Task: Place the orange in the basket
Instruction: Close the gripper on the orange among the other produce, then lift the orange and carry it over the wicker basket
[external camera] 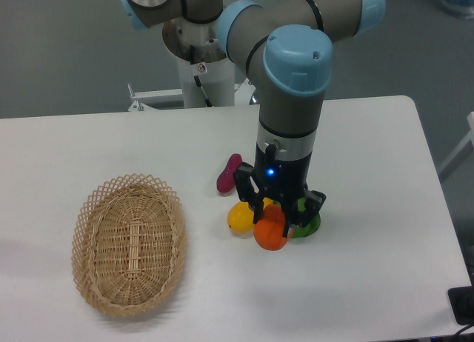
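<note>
Gripping the small round bright orange fruit [271,235], the two-finger black gripper [275,225] points down at a slight tilt from the grey and light-blue robot arm [292,98], its fingers closed on either side of the orange's upper half. A small blue light glows on the gripper body just above the fingers. The orange is held off the white table [355,283], though how far above it cannot be told from this view.

Just to the left of the orange in the picture lies a yellow rounded fruit [239,218]; whether the two touch cannot be told. Just to the right and partly behind the gripper, a green vegetable [306,226] shows past one finger. Farther back and to the left, a dark red oblong fruit [228,173] lies tilted on the table, near the yellow one but apart from it.

The oval shallow woven wicker basket [127,242], light tan with an open lattice rim, sits on the left part of the table, well apart from the orange and the cluster of fruit. The arm's white pedestal stands behind the table's far edge, against a grey floor.
</note>
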{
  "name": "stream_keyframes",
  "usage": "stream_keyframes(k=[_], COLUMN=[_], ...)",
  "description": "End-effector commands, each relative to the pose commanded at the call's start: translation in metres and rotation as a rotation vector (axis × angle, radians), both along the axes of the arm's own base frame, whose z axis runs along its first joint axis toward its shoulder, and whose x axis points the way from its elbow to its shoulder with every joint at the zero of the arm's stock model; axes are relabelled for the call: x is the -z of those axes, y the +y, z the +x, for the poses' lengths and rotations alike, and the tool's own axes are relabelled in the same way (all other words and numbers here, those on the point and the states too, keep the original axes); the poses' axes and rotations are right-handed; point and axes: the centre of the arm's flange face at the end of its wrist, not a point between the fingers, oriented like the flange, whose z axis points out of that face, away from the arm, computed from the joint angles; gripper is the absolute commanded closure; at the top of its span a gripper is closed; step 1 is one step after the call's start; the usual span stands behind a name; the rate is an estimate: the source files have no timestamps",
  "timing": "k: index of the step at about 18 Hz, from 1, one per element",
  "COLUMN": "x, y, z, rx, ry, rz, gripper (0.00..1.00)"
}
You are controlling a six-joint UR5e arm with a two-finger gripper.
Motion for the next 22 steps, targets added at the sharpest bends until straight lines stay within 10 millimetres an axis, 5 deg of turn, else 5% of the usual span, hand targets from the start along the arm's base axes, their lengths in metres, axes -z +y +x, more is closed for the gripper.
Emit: stream_keyframes(k=[6,9,14,22], x=[0.017,0.029,0.051,0.14], y=[0.008,0.024,0.083,0.115], z=[0.02,0.061,0.147,0.228], rx=[-0.07,-0.063,-0.139,-0.1], ry=[-0.041,-0.07,-0.057,-0.071], rz=[-0.017,-0.027,0.019,-0.079], gripper=[0.55,0.55,0.55,0.55])
